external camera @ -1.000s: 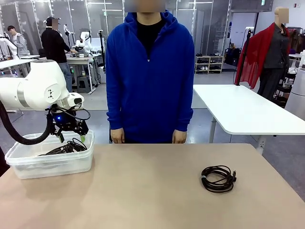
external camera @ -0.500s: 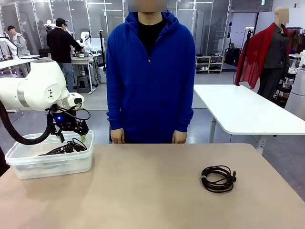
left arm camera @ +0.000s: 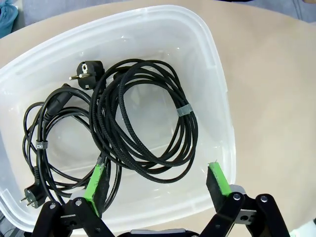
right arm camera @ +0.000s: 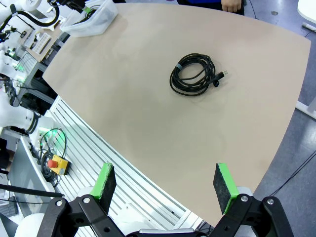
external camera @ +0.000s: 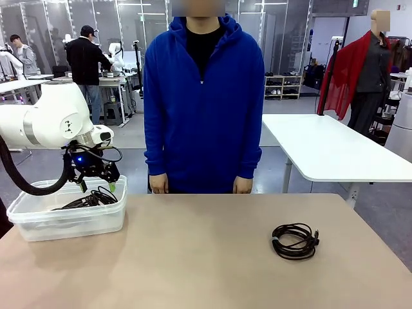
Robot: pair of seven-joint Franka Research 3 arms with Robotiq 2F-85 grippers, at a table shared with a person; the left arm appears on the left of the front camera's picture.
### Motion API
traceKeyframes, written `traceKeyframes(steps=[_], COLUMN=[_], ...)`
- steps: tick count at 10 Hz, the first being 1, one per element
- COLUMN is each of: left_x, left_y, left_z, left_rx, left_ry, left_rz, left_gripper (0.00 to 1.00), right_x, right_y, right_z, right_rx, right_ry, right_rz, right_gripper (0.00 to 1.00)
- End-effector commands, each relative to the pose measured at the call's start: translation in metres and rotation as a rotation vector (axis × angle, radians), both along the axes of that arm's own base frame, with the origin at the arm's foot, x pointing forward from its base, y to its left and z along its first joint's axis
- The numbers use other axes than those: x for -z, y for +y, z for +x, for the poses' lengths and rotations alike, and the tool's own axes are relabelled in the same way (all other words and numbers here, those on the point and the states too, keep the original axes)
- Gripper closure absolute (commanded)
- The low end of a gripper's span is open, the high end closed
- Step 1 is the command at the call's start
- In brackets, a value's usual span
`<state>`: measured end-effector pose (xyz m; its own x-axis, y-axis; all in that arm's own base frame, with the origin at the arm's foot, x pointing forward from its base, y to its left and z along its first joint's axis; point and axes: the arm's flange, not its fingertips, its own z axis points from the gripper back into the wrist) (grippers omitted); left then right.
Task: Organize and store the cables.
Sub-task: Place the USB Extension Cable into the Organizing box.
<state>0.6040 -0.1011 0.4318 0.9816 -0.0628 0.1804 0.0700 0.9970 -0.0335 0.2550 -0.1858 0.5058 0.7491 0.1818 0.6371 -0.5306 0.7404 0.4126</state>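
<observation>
hovering over the clear plastic bin (left arm camera: 217, 64), the left gripper (left arm camera: 157, 181) is spread and empty above two stored cable coils (left arm camera: 143, 123). the right gripper (right arm camera: 164, 186), jaws apart, should descend squarely astride the last coiled cable (external camera: 295, 241) on the table (external camera: 206, 257).

Two coiled black cables (left arm camera: 138, 123) in the bin (left arm camera: 217, 64), one coil (external camera: 295, 241) on the table.

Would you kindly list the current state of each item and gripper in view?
left gripper: open, empty, above the bin
right gripper: open, empty, high over the table
clear plastic bin: lidless, holding coiled cables
coiled cable on table: tied, lying loose, not yet stored
</observation>
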Motion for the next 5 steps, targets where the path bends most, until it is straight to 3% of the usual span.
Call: traceKeyframes(steps=[1, 5], left_x=[0.0, 0.0], left_y=[0.0006, 0.0006], left_z=[0.0001, 0.0001], left_rx=[-0.006, -0.006], left_ry=[-0.001, -0.001], left_rz=[0.001, 0.001], left_gripper=[0.0, 0.0], right_x=[0.0002, 0.0002], right_y=[0.0, 0.0], right_z=[-0.0007, -0.0007], right_rx=[-0.01, -0.01], right_ry=[-0.016, -0.016], right_rz=[0.006, 0.006], right_gripper=[0.0, 0.0])
